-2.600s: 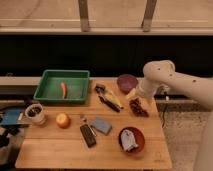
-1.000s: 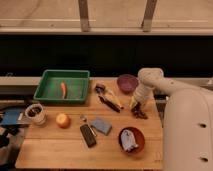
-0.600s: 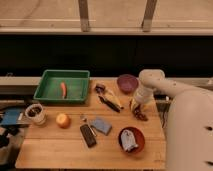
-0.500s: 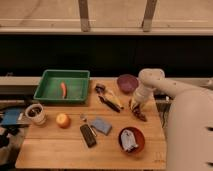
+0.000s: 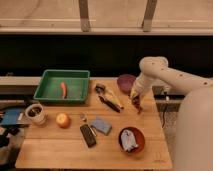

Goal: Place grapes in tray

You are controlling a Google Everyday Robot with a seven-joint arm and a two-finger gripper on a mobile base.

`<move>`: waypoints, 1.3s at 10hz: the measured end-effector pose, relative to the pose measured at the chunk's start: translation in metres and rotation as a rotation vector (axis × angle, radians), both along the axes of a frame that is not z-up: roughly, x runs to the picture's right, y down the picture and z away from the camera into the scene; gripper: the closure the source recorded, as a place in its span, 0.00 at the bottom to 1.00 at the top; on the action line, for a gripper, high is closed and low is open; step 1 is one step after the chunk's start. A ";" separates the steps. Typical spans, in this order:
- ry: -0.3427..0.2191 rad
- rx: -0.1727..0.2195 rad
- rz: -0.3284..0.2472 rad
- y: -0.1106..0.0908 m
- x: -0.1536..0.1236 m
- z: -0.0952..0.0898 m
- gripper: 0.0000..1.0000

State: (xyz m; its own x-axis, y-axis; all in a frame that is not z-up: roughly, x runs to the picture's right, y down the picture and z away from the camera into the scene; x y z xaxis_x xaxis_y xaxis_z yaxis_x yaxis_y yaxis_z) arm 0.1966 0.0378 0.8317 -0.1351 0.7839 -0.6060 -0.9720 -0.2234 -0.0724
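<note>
The grapes [image 5: 136, 104] are a small dark reddish bunch held in my gripper off the wooden table [image 5: 55, 150], right of the banana [image 5: 113, 99] and below the purple bowl [image 5: 126, 82]. My gripper [image 5: 135, 97] points down right over the grapes, closed on them; part of the bunch is hidden under it. The green tray [image 5: 64, 73] stands at the table's back left, far from the gripper, with an orange carrot [image 5: 63, 90] lying in it.
A red-brown bowl [image 5: 132, 140] holding something white sits front right. A blue sponge [image 5: 103, 125], a black remote [image 5: 88, 135], an orange fruit [image 5: 62, 120] and a cup [image 5: 35, 113] lie between front and left. My white arm [image 5: 195, 115] fills the right side.
The arm has swung nearer and now fills the right side. The gripper has come down from beside the purple bowl onto the grapes. It has closed on the grapes and is lifting them.
</note>
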 end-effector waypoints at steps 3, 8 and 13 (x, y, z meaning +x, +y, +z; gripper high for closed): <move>-0.010 0.168 0.083 -0.049 -0.012 -0.029 1.00; -0.085 0.304 0.120 -0.115 -0.088 -0.019 1.00; -0.186 0.333 0.097 -0.147 -0.151 -0.012 1.00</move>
State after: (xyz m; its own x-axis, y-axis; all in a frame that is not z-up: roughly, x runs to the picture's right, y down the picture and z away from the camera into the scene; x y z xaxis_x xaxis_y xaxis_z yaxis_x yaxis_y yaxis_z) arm 0.0456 -0.1090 0.8199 -0.1301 0.9306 -0.3420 -0.9110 -0.2484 -0.3292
